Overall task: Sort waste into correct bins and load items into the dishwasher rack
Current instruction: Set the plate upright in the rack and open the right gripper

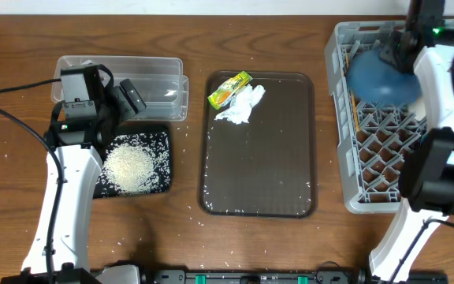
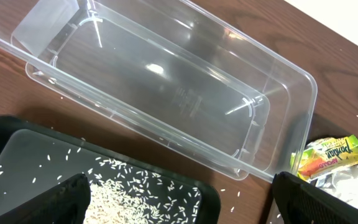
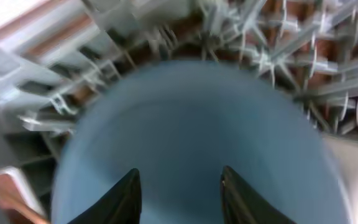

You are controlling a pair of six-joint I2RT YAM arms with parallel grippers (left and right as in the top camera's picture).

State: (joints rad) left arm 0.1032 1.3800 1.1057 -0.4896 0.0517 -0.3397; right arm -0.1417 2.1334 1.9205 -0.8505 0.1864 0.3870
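Left end effector [image 2: 180, 194] spread wide, empty, by black tray [image 2: 17, 155] — right end effector [image 3: 179, 190] over light-blue bowl [image 3: 191, 112], grip unclear.

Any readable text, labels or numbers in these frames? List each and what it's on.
Wrapper: a brand word in script on the yellow-green face, too small and blurred to read for certain.
Tub: faint moulded marks in the middle of the base, unreadable.
Rack, bowl, black tray, brown tray: no text visible.
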